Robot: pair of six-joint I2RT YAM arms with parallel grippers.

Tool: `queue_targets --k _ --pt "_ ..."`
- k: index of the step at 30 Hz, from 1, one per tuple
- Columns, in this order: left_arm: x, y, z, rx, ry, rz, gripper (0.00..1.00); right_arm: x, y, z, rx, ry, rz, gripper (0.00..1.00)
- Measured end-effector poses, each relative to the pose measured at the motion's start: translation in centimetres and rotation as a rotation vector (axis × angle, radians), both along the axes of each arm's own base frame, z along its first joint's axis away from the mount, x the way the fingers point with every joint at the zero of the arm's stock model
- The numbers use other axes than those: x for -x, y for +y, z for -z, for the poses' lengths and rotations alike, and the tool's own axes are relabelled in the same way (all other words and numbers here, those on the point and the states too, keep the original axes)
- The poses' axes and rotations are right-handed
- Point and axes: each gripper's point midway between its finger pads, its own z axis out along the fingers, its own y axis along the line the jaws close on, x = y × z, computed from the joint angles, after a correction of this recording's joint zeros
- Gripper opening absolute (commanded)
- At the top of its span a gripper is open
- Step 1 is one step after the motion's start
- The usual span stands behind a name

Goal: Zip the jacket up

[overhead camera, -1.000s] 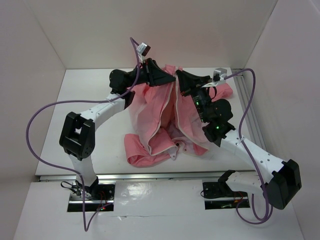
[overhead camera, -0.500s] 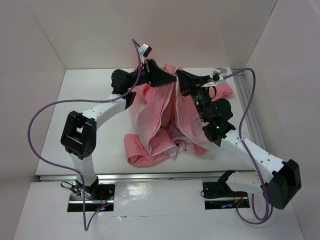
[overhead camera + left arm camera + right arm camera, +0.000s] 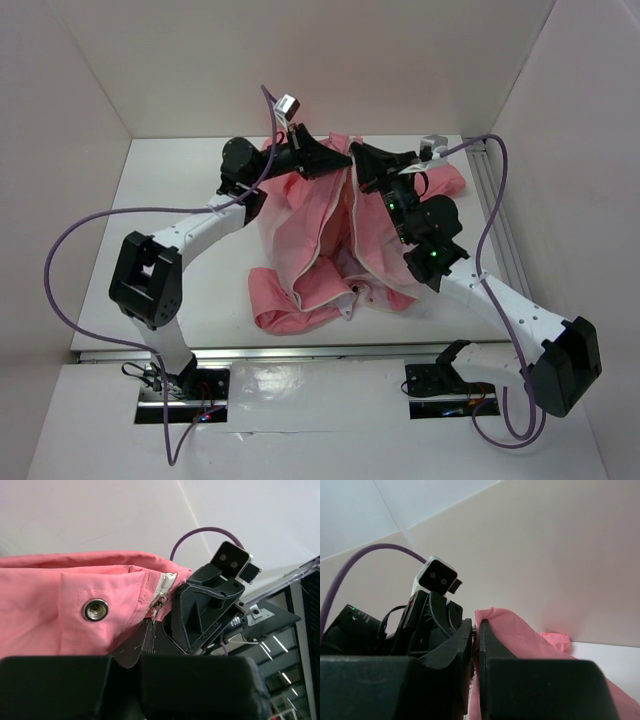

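The salmon-pink jacket [image 3: 330,240] is held up by its top edge at the far middle of the table, its lower part heaped on the table. The white zipper edging [image 3: 322,255] runs down its open front. My left gripper [image 3: 345,158] is shut on the jacket's top edge by the zipper pull [image 3: 156,602]; a metal snap [image 3: 96,609] shows beside it. My right gripper [image 3: 358,153] is shut on the jacket's other top edge [image 3: 505,625], fingertip to fingertip with the left gripper.
The white table [image 3: 170,230] is walled on the left, back and right. A metal rail [image 3: 495,210] runs along the right edge. Purple cables [image 3: 60,260] loop from both arms. A jacket sleeve [image 3: 455,180] lies at the far right.
The left arm's elbow has shifted a little to the left and its wrist has tilted. The left gripper has closed on the jacket's top edge; the right stays shut on it at the same spot.
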Motion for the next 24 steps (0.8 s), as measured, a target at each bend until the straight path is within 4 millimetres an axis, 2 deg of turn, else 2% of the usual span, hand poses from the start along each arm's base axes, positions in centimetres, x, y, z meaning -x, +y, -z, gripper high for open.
queue_targets --k 6,13,24 --pt "0.4 0.3 0.5 -0.012 0.027 -0.04 0.0 -0.1 0.2 0.3 0.023 0.004 -0.001 0.0" --pt "-0.1 0.0 1.1 -0.028 0.056 -0.081 0.0 -0.7 0.4 0.5 0.062 0.003 0.018 0.0" --pt "0.1 -0.1 1.8 -0.038 0.076 -0.093 0.0 -1.2 0.7 0.1 0.117 -0.013 0.038 0.0"
